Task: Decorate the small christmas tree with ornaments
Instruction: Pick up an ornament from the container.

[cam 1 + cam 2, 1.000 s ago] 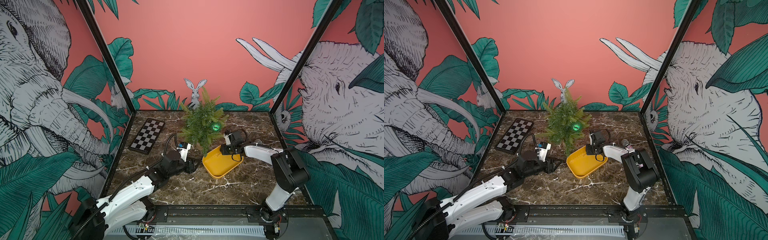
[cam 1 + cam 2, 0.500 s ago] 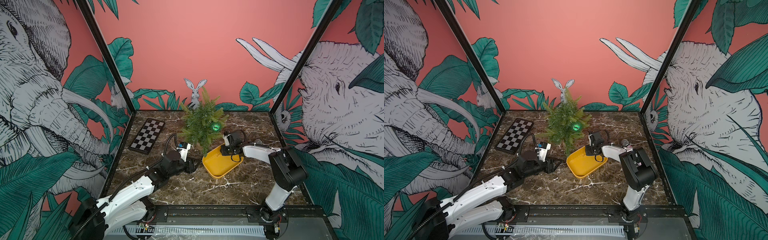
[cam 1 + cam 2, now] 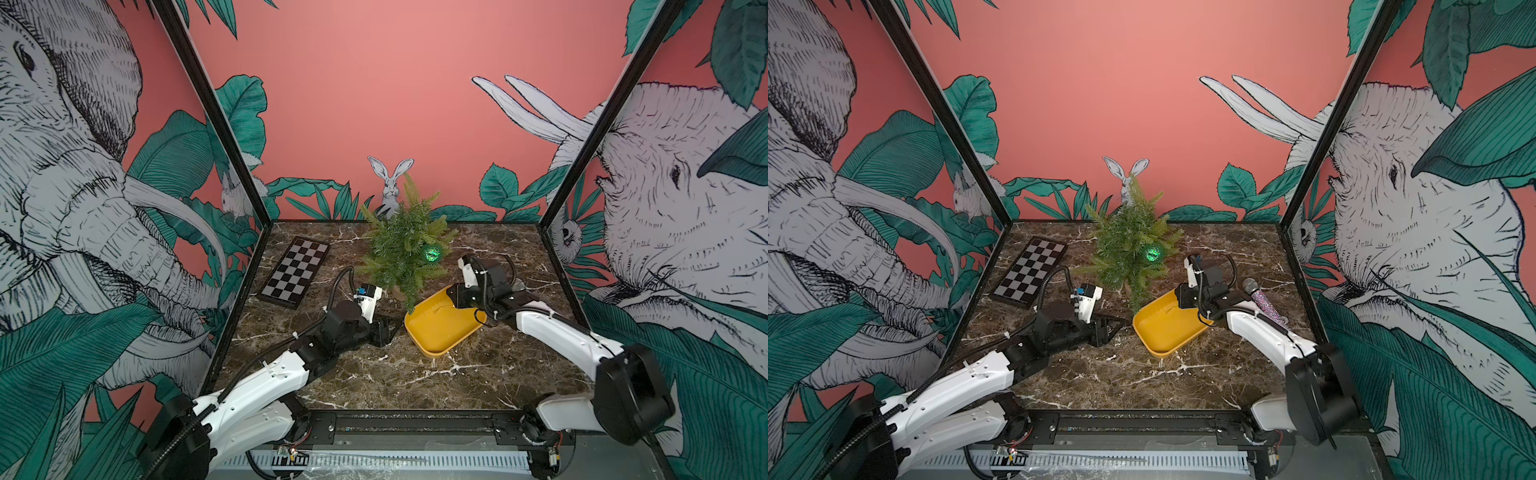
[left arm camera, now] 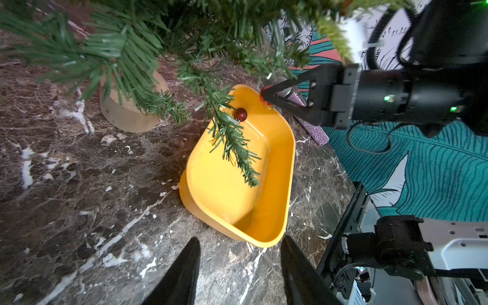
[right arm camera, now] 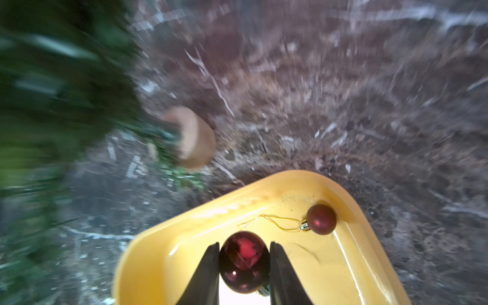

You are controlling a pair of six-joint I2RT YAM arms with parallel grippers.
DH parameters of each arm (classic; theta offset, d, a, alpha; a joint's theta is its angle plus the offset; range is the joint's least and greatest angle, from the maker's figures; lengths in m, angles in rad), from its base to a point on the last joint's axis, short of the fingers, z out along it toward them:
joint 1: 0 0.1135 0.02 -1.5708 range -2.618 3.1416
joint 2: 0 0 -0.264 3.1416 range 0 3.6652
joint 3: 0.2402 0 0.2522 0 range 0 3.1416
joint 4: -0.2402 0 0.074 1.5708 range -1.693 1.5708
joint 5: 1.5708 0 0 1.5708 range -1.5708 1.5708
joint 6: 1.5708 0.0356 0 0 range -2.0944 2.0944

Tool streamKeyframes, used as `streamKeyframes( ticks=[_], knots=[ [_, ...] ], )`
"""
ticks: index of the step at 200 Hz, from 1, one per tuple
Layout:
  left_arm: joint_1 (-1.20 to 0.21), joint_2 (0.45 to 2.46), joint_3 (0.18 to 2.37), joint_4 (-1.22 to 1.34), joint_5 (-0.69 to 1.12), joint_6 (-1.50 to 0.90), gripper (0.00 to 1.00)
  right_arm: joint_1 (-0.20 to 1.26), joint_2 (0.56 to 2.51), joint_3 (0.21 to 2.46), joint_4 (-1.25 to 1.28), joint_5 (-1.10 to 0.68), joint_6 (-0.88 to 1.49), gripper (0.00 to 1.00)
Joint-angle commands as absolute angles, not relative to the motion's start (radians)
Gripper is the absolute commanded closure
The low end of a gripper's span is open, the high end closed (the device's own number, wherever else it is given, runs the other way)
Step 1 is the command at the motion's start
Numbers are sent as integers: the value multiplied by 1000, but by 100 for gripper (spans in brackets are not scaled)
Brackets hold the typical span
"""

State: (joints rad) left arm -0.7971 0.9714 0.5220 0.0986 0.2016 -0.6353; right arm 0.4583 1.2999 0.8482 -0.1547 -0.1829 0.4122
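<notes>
Top views: small christmas tree (image 3: 405, 245) upright just behind yellow tray (image 3: 432, 353), one low branch over the tray's far end. Green ball (image 3: 432, 253) hangs on the tree, up behind the tray. Left gripper (image 3: 392, 328) raised, just beside the tray's rim; right gripper (image 3: 452, 297) at the tray's far corner. Left wrist: left fingers (image 4: 184, 269) spread, nothing between, near the tray's near end. Right wrist: right jaws clamped on held red ball (image 5: 244, 261) inside the tray's outline, floor contact unclear; loose red ball (image 5: 321, 219) lies in the tray's corner by the wall.
</notes>
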Motion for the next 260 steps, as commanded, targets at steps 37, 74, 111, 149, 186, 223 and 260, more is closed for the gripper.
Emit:
streamKeyframes(
  ticks=[37,74,111,149,186,223,260],
  knots=[
    [-801,973,610,189,272,-630,50,467,1055,841,-281,-265,474,71],
    [-804,992,652,224,309,-629,52,507,971,923,-354,-304,484,71],
    [-806,988,700,230,329,-627,53,557,961,1041,-392,-335,486,70],
    [-796,977,763,197,317,-599,54,592,1001,1163,-378,-393,497,70],
    [-732,971,829,201,391,-604,59,624,1084,1280,-359,-439,497,70],
    [-661,963,873,220,485,-582,62,638,1160,1365,-294,-493,529,70],
    [-608,989,870,316,610,-597,54,644,1222,1411,-237,-530,558,70]
  ],
)
